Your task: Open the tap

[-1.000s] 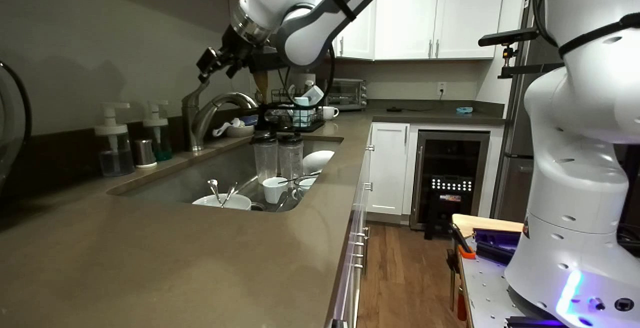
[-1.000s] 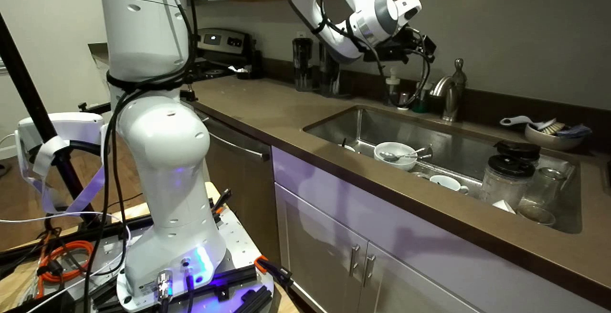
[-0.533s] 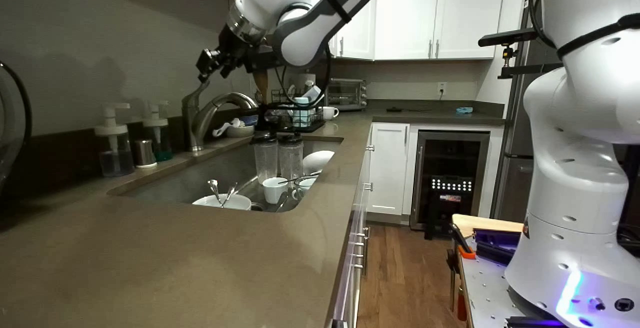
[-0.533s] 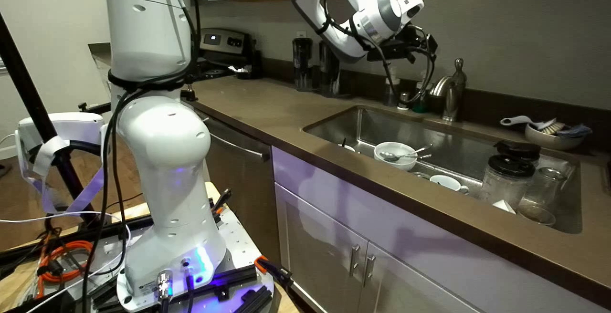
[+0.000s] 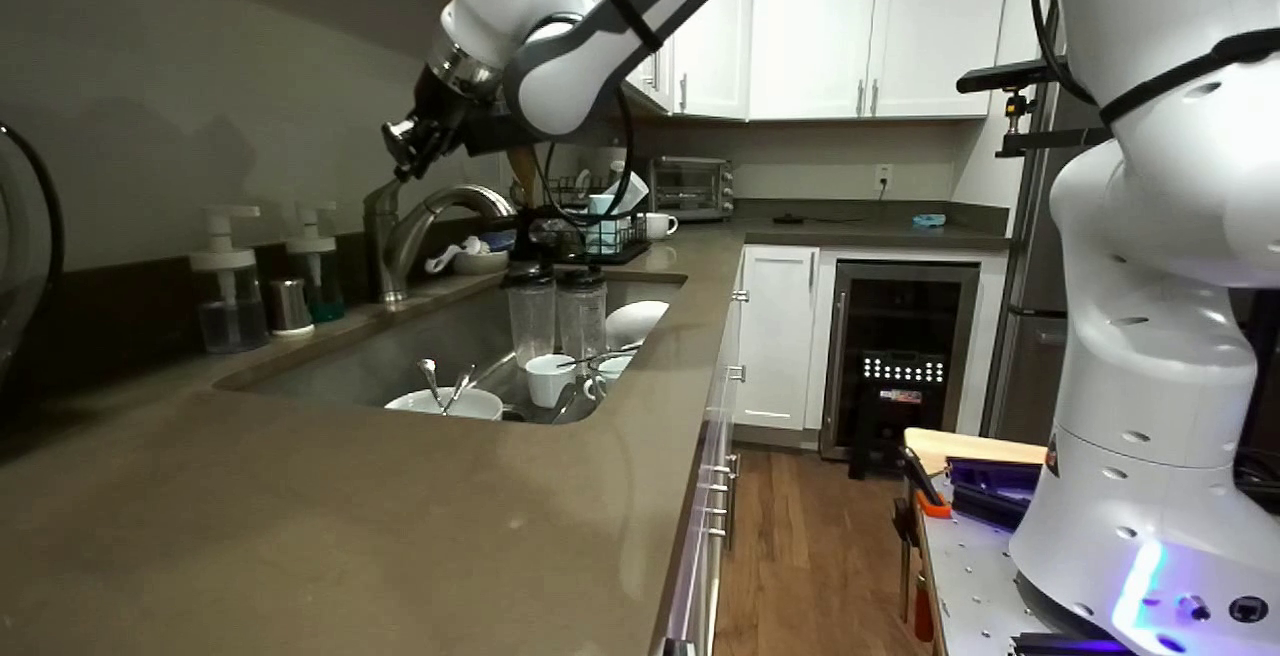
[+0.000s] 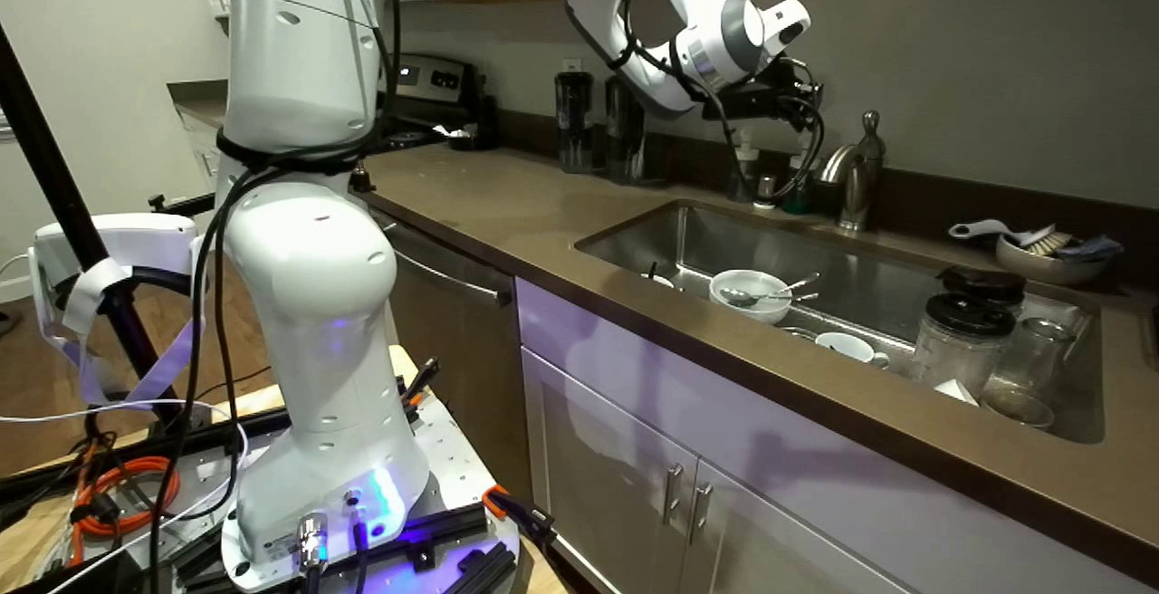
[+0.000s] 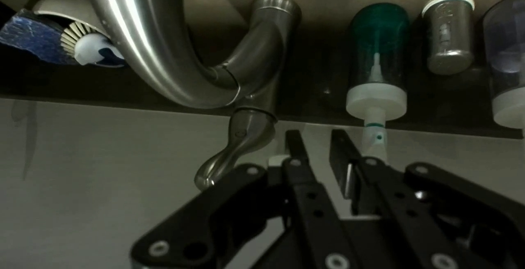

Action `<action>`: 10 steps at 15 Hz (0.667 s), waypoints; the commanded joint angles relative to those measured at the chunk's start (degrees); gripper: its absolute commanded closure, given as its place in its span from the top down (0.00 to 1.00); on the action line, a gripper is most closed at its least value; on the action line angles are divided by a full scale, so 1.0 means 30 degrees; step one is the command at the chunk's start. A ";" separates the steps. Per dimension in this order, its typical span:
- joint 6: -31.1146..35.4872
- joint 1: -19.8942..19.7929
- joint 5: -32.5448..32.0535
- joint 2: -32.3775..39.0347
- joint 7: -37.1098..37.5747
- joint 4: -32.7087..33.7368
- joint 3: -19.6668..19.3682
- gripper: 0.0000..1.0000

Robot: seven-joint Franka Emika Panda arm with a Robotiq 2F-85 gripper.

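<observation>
The tap is shiny silver, with an arched spout and a twisted lever handle on top; it stands behind the sink in both exterior views. My gripper is partly open, its black fingers apart with only the wall visible between them. In the wrist view, which looks upside down, the handle lies left of the fingers, outside the gap. An exterior view has the gripper at the handle's upper end, covering its tip; whether they touch I cannot tell. In an exterior view the handle stands right of the gripper, apart in the picture.
A green soap dispenser, a metal canister and a clear dispenser stand beside the tap. The sink holds a white bowl, cups and jars with black lids. A bowl with brushes sits on the tap's other side.
The gripper has dropped a little and shifted left in an exterior view, toward the handle's tip. Its fingers have come closer together. The tap shows no visible movement.
</observation>
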 commanded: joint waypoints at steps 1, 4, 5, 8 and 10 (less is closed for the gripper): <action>-0.1599 -0.1442 0.2784 0.0761 -0.2904 0.1617 0.1640 0.03; -0.2735 -0.2120 0.4283 0.1114 -0.4331 0.2714 0.2238 0.00; -0.3056 -0.2278 0.4601 0.1234 -0.4593 0.3066 0.2350 0.03; -0.3390 -0.2499 0.4878 0.1524 -0.4787 0.3764 0.2311 0.04; -0.3354 -0.2533 0.4698 0.1726 -0.4628 0.4000 0.2204 0.04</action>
